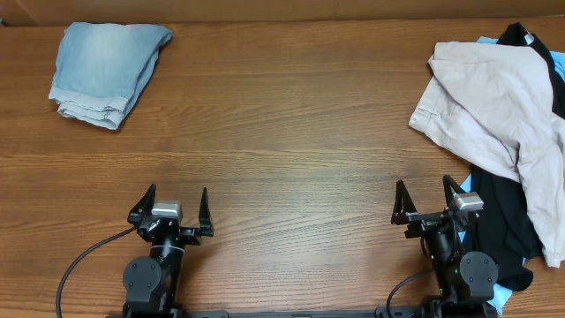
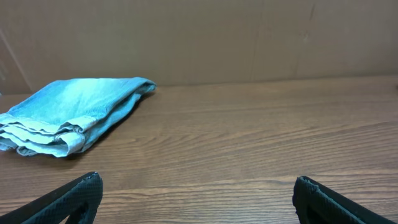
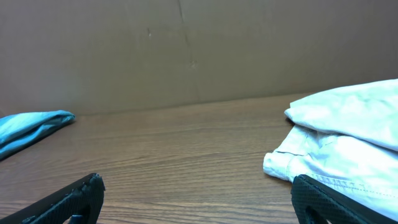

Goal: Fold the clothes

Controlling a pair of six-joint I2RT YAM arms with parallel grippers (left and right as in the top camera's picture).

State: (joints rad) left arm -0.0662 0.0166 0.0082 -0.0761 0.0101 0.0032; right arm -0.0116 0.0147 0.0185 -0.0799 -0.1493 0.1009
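Wooden table (image 1: pixel 291 132) holds clothes (image 1: pixel 494 97) cropped at the edge; left tool (image 1: pixel 177 194) and right tool (image 1: pixel 424 187) gape empty.

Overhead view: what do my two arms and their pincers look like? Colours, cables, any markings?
Both arms are matte black with round joint housings. The left pincer and right pincer each have two slim, pointed black fingers, with a silver-grey block behind them. A black cable loops from the left arm's base and another from the right. No markings are legible.
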